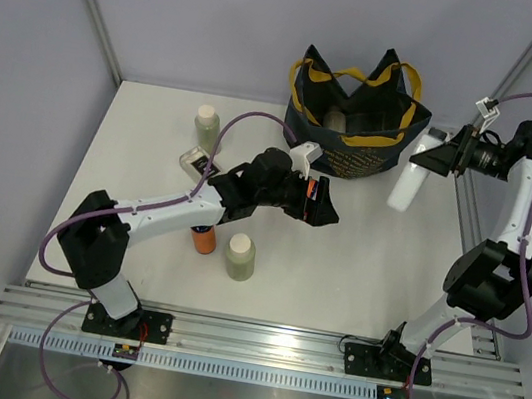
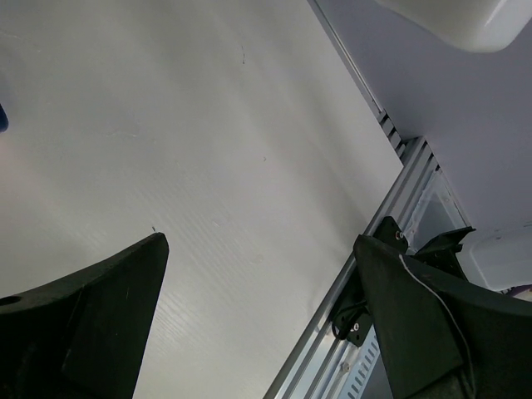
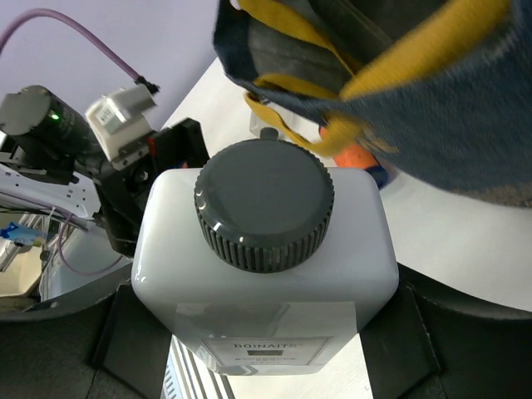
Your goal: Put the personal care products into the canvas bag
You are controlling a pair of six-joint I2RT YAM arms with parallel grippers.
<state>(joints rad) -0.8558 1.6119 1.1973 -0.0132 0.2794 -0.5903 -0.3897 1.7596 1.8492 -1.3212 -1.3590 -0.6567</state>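
Note:
The navy canvas bag (image 1: 352,137) with yellow handles stands open at the back of the table, a pale item inside it. My right gripper (image 1: 435,157) is shut on a white rectangular bottle (image 1: 408,187) with a grey cap (image 3: 264,212), held in the air just right of the bag (image 3: 449,108). My left gripper (image 1: 321,203) hangs open and empty in front of the bag, and the left wrist view shows only bare table between its fingers (image 2: 108,307). On the table lie two pale green bottles (image 1: 206,124) (image 1: 240,256), two orange bottles (image 1: 203,240) and a clear flat bottle (image 1: 194,161).
The left arm (image 1: 163,209) stretches over the orange and clear bottles, partly hiding them. Grey walls close the table at the back and sides. An aluminium rail (image 1: 263,346) runs along the near edge. Bare table (image 1: 367,266) lies in front of the bag.

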